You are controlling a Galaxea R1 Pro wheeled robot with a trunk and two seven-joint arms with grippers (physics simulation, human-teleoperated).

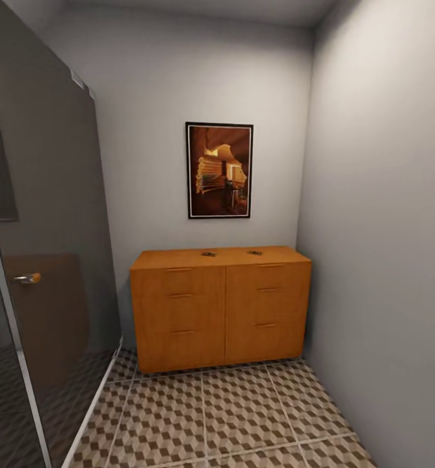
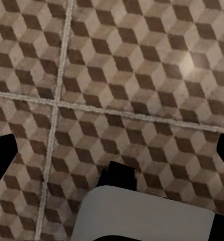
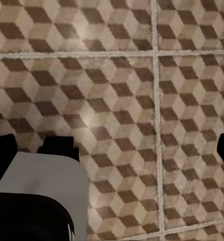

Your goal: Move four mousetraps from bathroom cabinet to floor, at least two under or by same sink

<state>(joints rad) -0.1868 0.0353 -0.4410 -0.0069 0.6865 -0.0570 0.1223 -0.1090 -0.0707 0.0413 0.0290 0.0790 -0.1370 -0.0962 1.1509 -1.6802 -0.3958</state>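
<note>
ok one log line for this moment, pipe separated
phase: facing cabinet | mousetraps: two small dark items on cabinet top, too small to confirm | claws: both open over bathroom floor, empty

The head view faces the far orange-brown wooden cabinet [image 1: 220, 305]; both wrist views look down, close, on cube-patterned tile floor [image 2: 142, 75].

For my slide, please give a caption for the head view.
Orange-brown cabinet against the wall under a framed picture, two small dark items on top, cube-patterned tile floor ahead.
</note>
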